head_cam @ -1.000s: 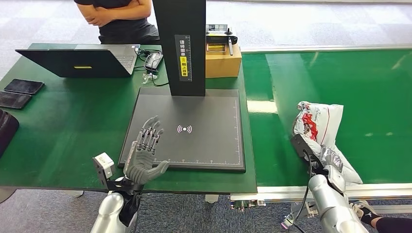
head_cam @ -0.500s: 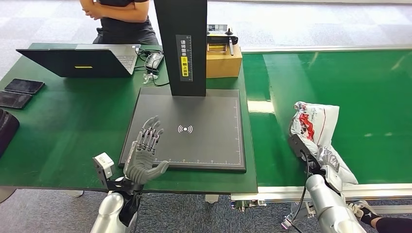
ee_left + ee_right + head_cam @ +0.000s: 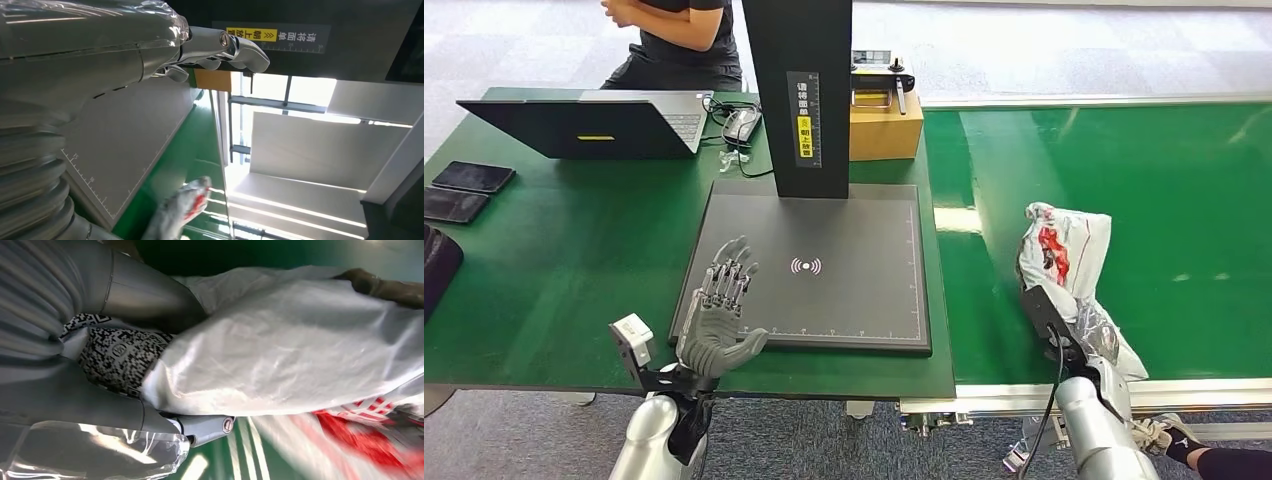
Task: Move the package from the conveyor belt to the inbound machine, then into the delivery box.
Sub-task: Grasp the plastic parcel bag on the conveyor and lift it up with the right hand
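Package [image 3: 1064,255] of white crinkled plastic with red print is held just above the green conveyor belt [image 3: 1184,200], near its front metal edge; much smooth green belt stays free behind it and to its right. Right hand [image 3: 1092,330] holds the near end of the package, the film bunched in its fingers. Left hand [image 3: 719,315] holds nothing, fingers spread, over the front left corner of the inbound machine [image 3: 844,250], a flat dark square plate with one black upright column. On the green table [image 3: 554,260] are one laptop [image 3: 589,125], two phones [image 3: 464,190] and one cardboard box [image 3: 884,125].
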{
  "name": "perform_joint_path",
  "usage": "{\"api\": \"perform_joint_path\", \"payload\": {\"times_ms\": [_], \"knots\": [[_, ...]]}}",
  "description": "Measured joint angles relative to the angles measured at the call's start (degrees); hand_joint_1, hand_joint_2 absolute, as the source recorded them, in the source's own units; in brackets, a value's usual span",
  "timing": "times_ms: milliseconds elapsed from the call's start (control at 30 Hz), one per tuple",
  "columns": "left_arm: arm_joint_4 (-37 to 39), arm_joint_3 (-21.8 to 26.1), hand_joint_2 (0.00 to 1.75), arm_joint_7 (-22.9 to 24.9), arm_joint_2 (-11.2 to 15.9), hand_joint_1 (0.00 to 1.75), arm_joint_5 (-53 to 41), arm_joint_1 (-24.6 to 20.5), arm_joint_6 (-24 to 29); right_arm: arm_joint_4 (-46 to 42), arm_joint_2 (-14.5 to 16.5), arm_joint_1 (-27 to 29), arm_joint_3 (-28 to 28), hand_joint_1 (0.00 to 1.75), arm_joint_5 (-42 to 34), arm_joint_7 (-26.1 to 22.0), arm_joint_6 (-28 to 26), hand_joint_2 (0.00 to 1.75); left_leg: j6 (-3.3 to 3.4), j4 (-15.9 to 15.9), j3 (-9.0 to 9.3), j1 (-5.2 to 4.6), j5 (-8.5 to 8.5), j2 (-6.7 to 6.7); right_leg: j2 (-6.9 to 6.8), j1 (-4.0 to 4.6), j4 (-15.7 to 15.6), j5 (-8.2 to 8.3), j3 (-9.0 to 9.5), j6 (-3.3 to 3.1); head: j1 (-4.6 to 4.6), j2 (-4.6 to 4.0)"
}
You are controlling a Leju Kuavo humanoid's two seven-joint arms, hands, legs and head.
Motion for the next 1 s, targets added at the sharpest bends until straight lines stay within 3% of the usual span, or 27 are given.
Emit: {"api": "perform_joint_path", "payload": {"times_ms": [67,133,333,767,867,1000], "knots": [[-0.1,0.0,1.75,0.1,0.0,0.00,0.6,-0.1,-0.1,-8.8,1.8,3.9,0.3,1.75,-3.1,-7.3,-8.4,1.75,0.00,0.0,-0.10,-0.02,0.00,-0.01,-0.01,-0.02,0.0,-0.01,-0.13,-0.01,-0.02,0.00],[-0.2,0.0,1.75,0.2,0.0,0.00,1.0,-0.2,-0.2,-17.1,3.3,6.5,0.8,1.75,-4.7,-9.2,-12.1,1.75,-0.01,0.0,-0.13,-0.02,-0.01,0.00,0.00,-0.01,0.0,-0.04,-0.19,-0.02,-0.03,0.00],[-0.2,0.0,1.75,0.1,0.1,0.00,1.5,-0.3,0.3,-29.7,4.8,10.8,2.5,1.75,-8.6,-11.2,-14.6,1.75,-0.02,-0.1,-0.16,-0.01,-0.01,0.00,0.01,0.00,0.0,-0.09,-0.25,-0.01,-0.03,0.00],[-0.2,-0.2,1.75,-0.3,0.3,0.00,2.2,-0.9,0.6,-39.1,5.5,12.3,4.7,1.75,-10.0,-13.4,-15.6,1.75,-0.01,-0.1,-0.17,-0.02,-0.01,0.01,0.02,-0.02,0.0,-0.09,-0.25,0.00,-0.01,0.00],[-0.2,-0.3,1.75,-0.1,0.4,0.00,2.4,-1.1,0.5,-39.8,5.3,12.1,6.5,1.75,-3.9,-11.5,-12.1,1.75,-0.02,-0.1,-0.18,-0.02,-0.01,0.02,0.03,-0.01,0.0,-0.09,-0.25,0.00,-0.01,0.00],[-0.2,-0.6,1.75,-0.4,0.5,0.00,2.2,-1.1,-0.2,-38.7,3.6,10.5,11.7,1.75,15.0,-6.8,-5.6,1.75,-0.02,-0.1,-0.19,-0.01,0.00,0.03,0.04,0.00,0.1,-0.08,-0.26,-0.01,-0.02,0.00]]}}
